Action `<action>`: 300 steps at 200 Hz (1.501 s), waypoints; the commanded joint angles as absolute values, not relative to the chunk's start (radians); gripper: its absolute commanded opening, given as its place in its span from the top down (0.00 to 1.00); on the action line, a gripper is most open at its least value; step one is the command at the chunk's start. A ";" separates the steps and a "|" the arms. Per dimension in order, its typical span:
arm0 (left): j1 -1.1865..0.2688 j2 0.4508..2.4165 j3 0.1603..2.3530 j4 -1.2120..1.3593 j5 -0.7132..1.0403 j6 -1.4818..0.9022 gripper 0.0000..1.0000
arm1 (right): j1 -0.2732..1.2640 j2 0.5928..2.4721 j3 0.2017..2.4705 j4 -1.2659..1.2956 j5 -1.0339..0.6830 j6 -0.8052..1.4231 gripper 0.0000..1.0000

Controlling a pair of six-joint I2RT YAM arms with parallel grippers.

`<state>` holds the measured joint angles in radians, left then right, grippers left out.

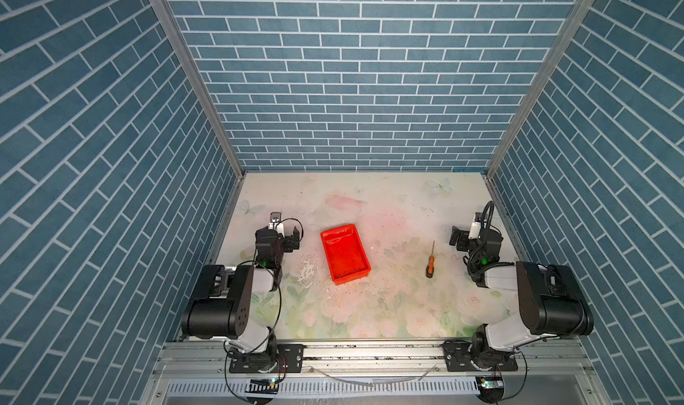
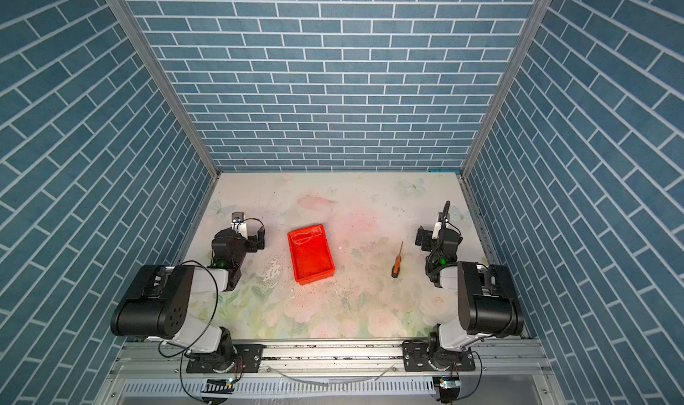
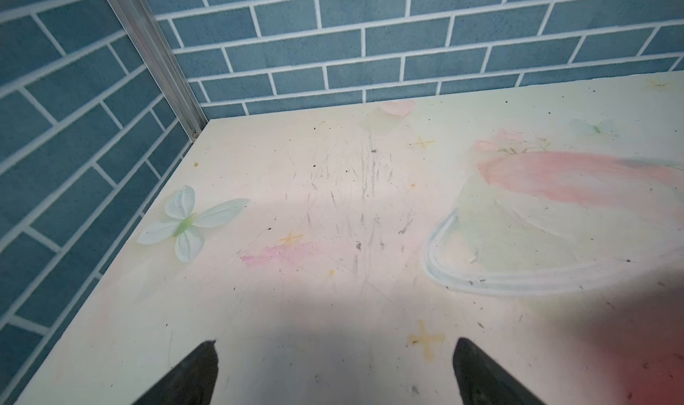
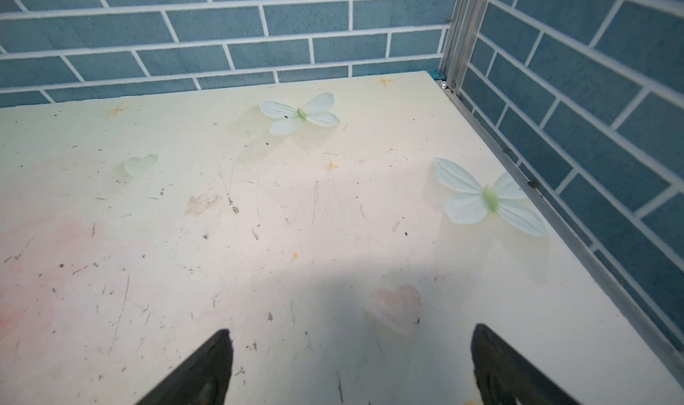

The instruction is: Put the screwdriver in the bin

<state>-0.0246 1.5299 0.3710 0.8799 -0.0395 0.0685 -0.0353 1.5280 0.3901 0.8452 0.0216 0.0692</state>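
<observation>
Floral tabletop is shared by the screwdriver and the bin, set apart; left gripper and right gripper are held spread, empty.

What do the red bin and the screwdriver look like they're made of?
The bin looks like moulded plastic: uniform bright red, slightly glossy, with a thin rim. The screwdriver has an orange-and-black handle, probably plastic or rubber, and a thin dark shaft, likely metal; it is too small to confirm.
</observation>
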 commanded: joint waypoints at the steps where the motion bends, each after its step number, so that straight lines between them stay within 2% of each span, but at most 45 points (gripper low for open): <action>1: -0.025 1.532 0.384 0.875 -0.035 0.079 0.00 | -0.034 1.536 0.397 0.853 0.015 0.035 0.01; 215: -0.026 1.533 0.385 0.875 -0.035 0.080 0.00 | -0.037 1.536 0.396 0.853 0.014 0.036 0.01; 238: -0.025 1.532 0.384 0.875 -0.037 0.080 0.00 | -0.037 1.475 0.373 0.849 0.038 0.044 0.01; 258: -0.030 1.527 0.363 0.916 -0.048 0.079 0.00 | -0.036 1.386 0.385 0.747 0.074 0.057 0.01; 280: -0.059 1.429 0.286 0.984 -0.109 0.094 0.00 | -0.027 1.302 0.424 0.606 0.091 0.068 0.01; 300: -0.108 1.245 0.273 0.845 -0.163 0.125 0.00 | -0.010 1.224 0.451 0.511 0.104 0.095 0.01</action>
<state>-0.0586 1.4212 0.2905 0.9085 -0.0891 0.0853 -0.0269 1.2976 0.3973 0.6682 0.0654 0.0731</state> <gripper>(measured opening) 0.996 0.992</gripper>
